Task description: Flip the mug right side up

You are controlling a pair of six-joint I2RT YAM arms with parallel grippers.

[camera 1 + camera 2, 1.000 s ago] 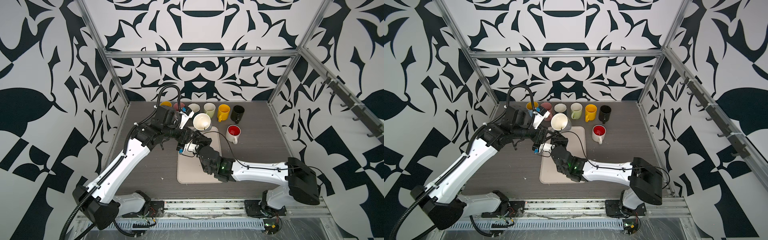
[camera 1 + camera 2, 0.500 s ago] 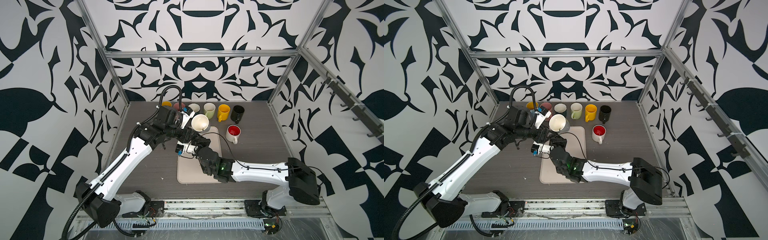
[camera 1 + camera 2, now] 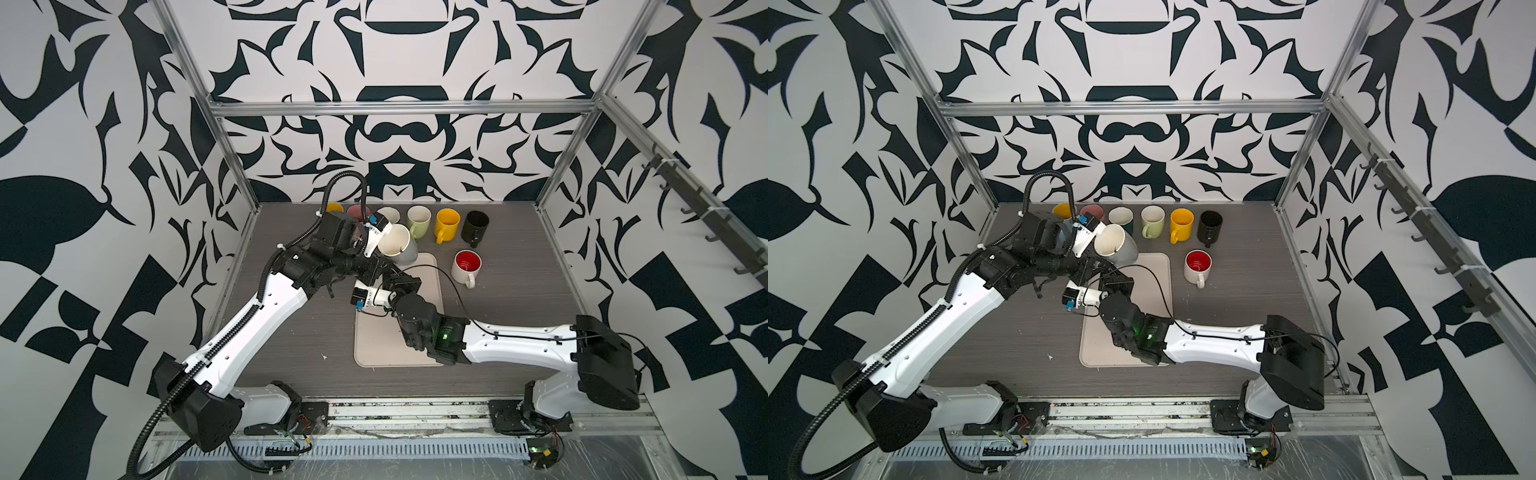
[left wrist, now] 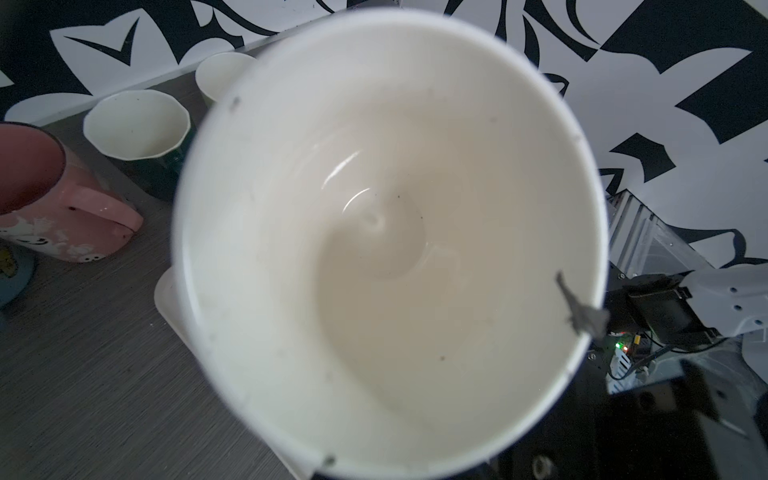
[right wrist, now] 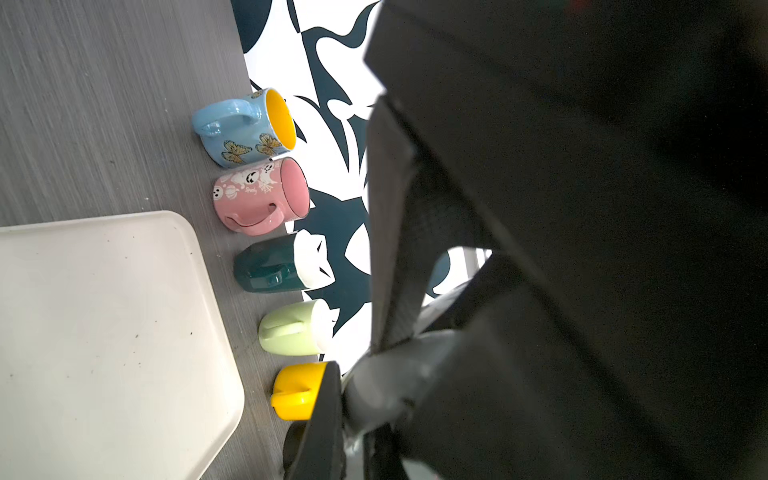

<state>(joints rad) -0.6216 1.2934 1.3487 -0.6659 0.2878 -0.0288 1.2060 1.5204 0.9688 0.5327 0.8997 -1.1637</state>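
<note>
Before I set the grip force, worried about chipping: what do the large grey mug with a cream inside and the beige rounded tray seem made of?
Large grey mug with a cream inside: likely glazed ceramic, glossy; curved bright glints show in its bowl. Beige rounded tray: perhaps plastic or silicone, matte; it shows no glints, and its lip is rounded.

Two robot arms of matching build: long links in smooth white shells dotted with small dark screw holes, joined by chunky black joints and ending in large black shoulder blocks. The left arm has a ribbed black hose along it. The right arm has a thin black wire and a small green light. The left gripper and right gripper are black, each with a white block and blue plug.
</note>
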